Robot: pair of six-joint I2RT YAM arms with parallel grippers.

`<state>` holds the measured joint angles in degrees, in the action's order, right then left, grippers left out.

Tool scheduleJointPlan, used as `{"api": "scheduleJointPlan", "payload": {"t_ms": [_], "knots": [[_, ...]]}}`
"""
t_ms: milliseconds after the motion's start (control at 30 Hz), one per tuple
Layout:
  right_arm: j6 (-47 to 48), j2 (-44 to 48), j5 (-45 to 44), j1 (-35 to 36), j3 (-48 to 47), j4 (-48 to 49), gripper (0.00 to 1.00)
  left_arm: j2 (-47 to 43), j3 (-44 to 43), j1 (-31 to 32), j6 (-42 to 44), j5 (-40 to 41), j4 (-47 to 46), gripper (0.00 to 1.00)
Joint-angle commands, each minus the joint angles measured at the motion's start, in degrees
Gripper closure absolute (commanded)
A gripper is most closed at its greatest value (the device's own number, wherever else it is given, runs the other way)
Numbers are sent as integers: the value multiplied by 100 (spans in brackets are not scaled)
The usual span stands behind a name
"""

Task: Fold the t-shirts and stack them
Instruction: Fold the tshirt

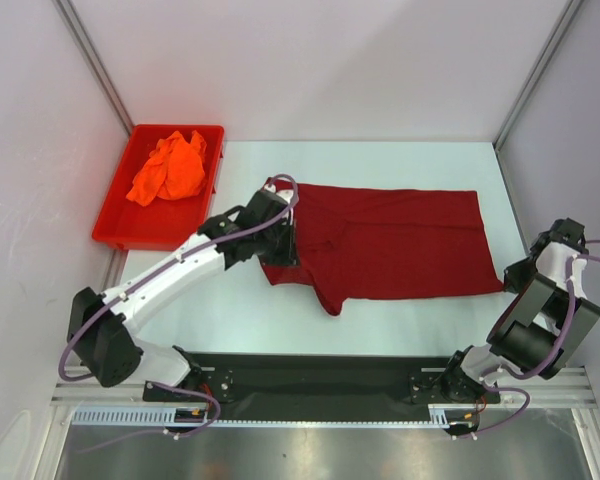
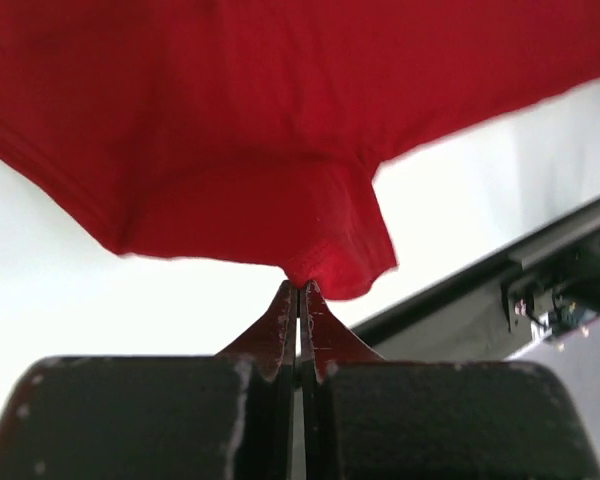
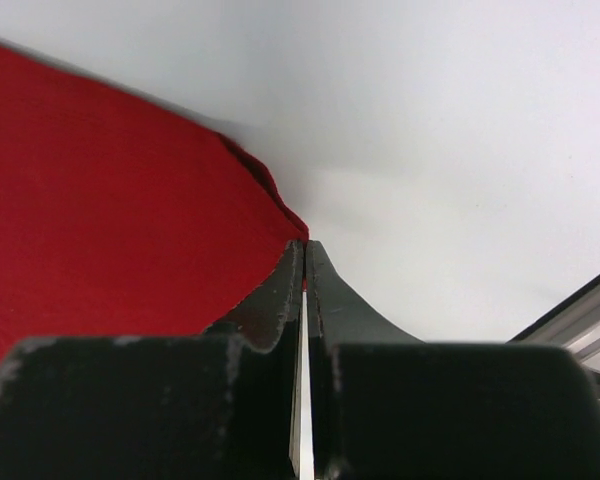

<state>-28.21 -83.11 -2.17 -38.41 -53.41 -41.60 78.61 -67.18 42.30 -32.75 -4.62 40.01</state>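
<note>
The maroon t-shirt [image 1: 400,240] lies spread across the middle of the white table, one sleeve pointing to the near edge. My left gripper [image 1: 288,255] is on its left end, shut on a fold of cloth by the sleeve; in the left wrist view the gripper [image 2: 299,285] pinches the red cloth [image 2: 280,120] at its tips. My right gripper [image 1: 510,280] is at the shirt's near right corner, and in the right wrist view the gripper [image 3: 305,243] is shut on that corner of the cloth [image 3: 100,200]. The orange t-shirt [image 1: 168,168] lies crumpled in the bin.
A red plastic bin [image 1: 110,225] stands at the back left of the table. A black base rail [image 1: 320,385] runs along the near edge and also shows in the left wrist view [image 2: 540,270]. White walls close in the back and both sides.
</note>
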Motion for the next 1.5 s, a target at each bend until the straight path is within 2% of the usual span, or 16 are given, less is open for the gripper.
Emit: {"api": "scheduleJointPlan", "payload": {"t_ms": [0, 333, 533, 1000, 1467], "knots": [[148, -47, -336, 202, -494, -225, 100, 311, -620, -231, 471, 137, 104, 100], [307, -521, -512, 606, -1118, -524, 100, 1472, -2412, -627, 788, -127, 191, 100], [316, -855, -512, 712, -1497, -586, 100, 2008, -3133, -723, 858, -127, 341, 100], [474, -1506, -407, 941, -2481, -744, 100, 2703, -3732, -1505, 937, -153, 262, 100], [456, -2033, -240, 1310, -3052, -577, 100, 3600, -4787, -1761, 911, -276, 306, 100]]}}
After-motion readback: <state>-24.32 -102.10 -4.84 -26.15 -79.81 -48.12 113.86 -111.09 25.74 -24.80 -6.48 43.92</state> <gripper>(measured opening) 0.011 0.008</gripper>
